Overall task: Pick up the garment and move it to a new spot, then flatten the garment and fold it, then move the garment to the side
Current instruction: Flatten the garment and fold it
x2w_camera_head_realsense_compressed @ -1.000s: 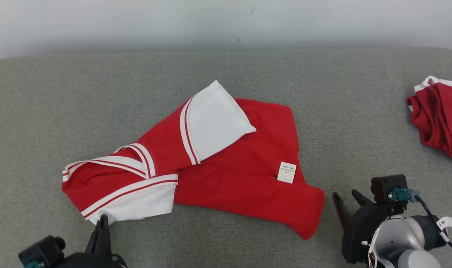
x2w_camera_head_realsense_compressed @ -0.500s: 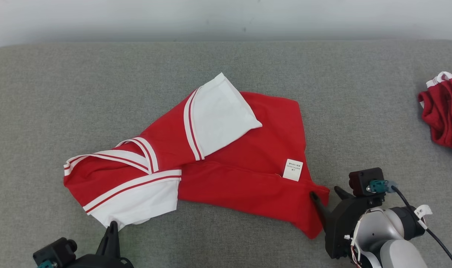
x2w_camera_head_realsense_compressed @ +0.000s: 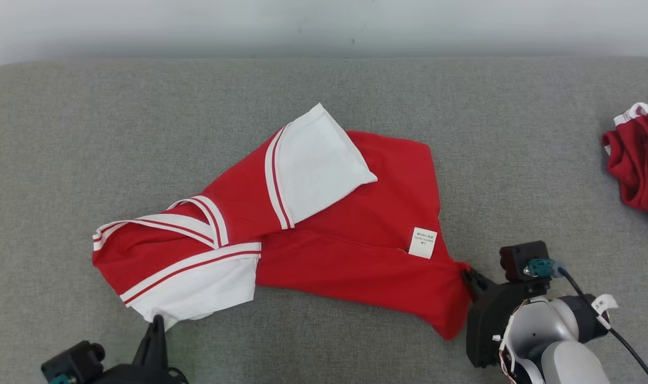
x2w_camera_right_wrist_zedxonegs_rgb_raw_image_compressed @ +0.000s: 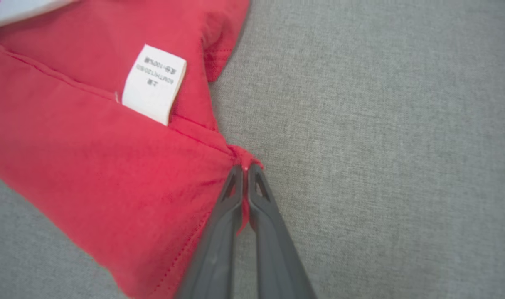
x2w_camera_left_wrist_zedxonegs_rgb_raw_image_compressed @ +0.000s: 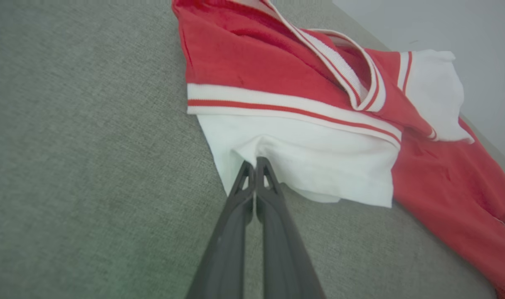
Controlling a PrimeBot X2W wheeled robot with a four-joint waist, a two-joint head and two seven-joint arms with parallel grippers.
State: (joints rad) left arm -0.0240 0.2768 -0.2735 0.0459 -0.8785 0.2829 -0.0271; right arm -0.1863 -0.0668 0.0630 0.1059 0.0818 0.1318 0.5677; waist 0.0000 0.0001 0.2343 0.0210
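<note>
Jaws of right gripper (x2w_camera_right_wrist_zedxonegs_rgb_raw_image_compressed: 246, 168) clamped tight on red hem corner of garment (x2w_camera_head_realsense_compressed: 350, 261), w/ cloth visible btwn them. Jaws of left gripper (x2w_camera_left_wrist_zedxonegs_rgb_raw_image_compressed: 255, 160) also pressed together, pinching puckered edge of white sleeve (x2w_camera_left_wrist_zedxonegs_rgb_raw_image_compressed: 319, 162) at garment's near-left end. Garment lies crumpled approx mid-way across grey padded surface (x2w_camera_head_realsense_compressed: 89, 133), red body to robot's right, w/ striped collar (x2w_camera_head_realsense_compressed: 206, 224) and 2nd white sleeve (x2w_camera_head_realsense_compressed: 318, 165) folded over top. Care label (x2w_camera_head_realsense_compressed: 423, 242) sits near right grip point. Separate red cloth (x2w_camera_head_realsense_compressed: 636, 160) is bunched well apart at far right edge.
</note>
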